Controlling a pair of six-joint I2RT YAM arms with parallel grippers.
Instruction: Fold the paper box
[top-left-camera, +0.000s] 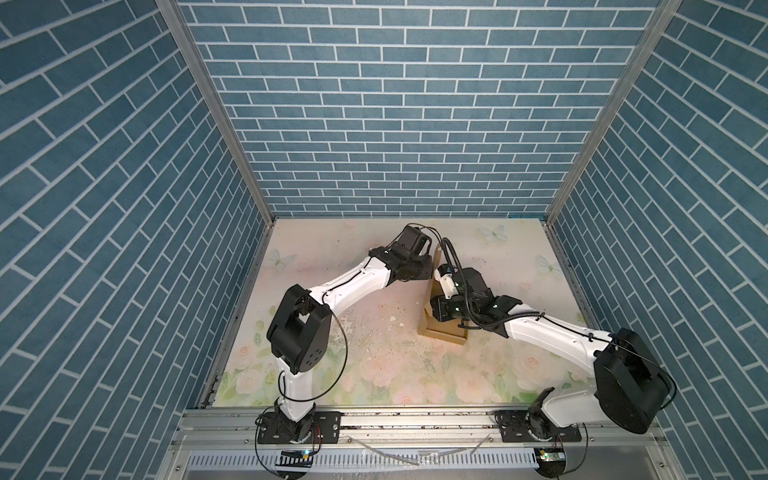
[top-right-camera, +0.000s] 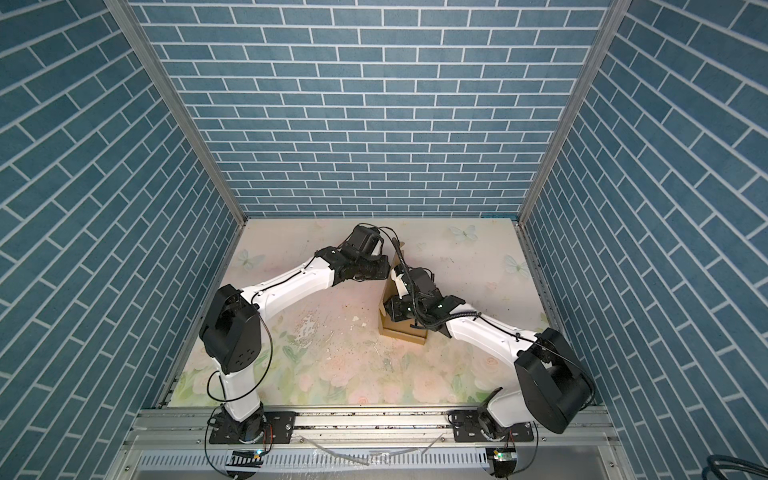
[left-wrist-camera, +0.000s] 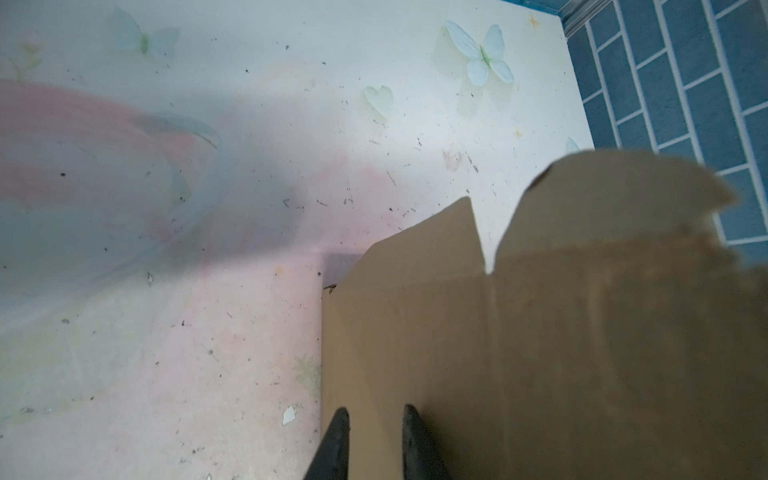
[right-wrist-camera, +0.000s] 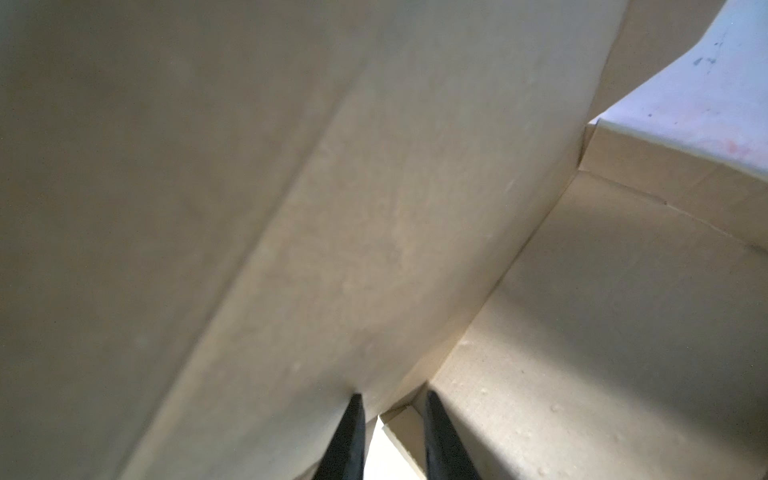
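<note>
Box half-raised just 3 o'clock of table centre; left gripper, jaws narrowly apart, at its upright panel, right gripper likewise parted inside, grip unclear for both; risk: panel springs back or box skids if one arm pushes unopposed.
</note>
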